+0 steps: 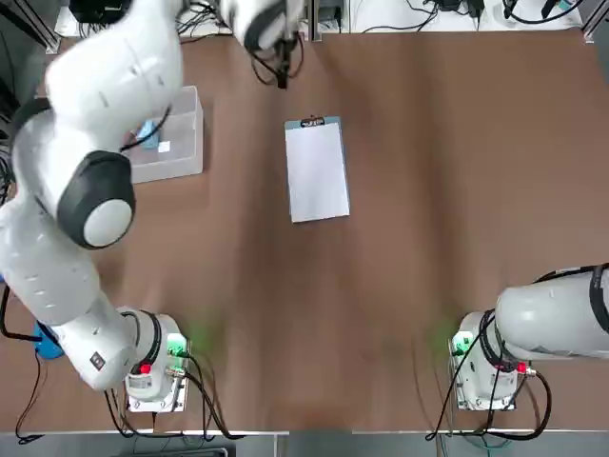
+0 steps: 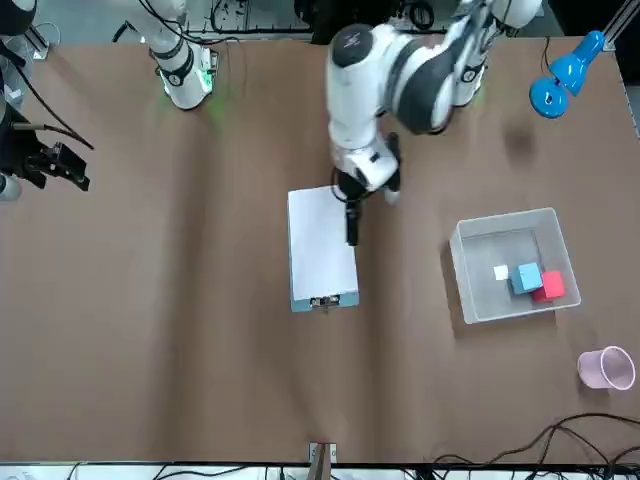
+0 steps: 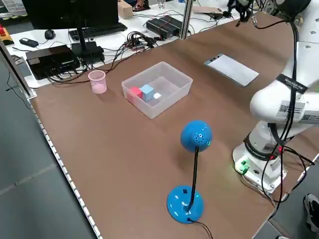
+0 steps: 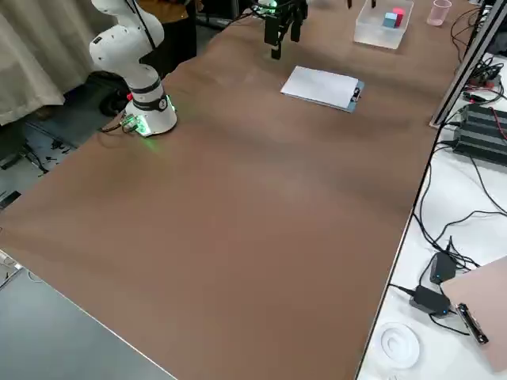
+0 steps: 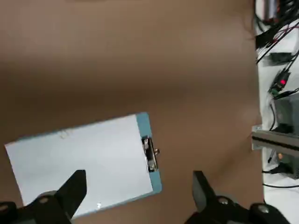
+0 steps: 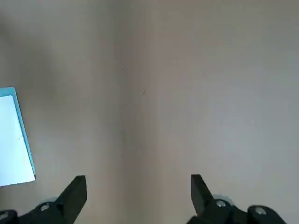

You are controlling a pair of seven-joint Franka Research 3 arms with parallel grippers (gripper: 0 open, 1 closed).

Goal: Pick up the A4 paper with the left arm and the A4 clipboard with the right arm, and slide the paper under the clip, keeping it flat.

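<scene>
Downward points the open left tool (image 2: 352,240), near the clipboard (image 2: 348,299).

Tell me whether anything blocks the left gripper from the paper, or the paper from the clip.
Nothing visible does: only open air separates the raised left gripper from the paper, and the paper's edge already reaches the clip.

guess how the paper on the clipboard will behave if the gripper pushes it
The paper looks thin, so it would probably bend or buckle. Its top edge seems caught under the clip, so the clipboard might slide along too.
</scene>
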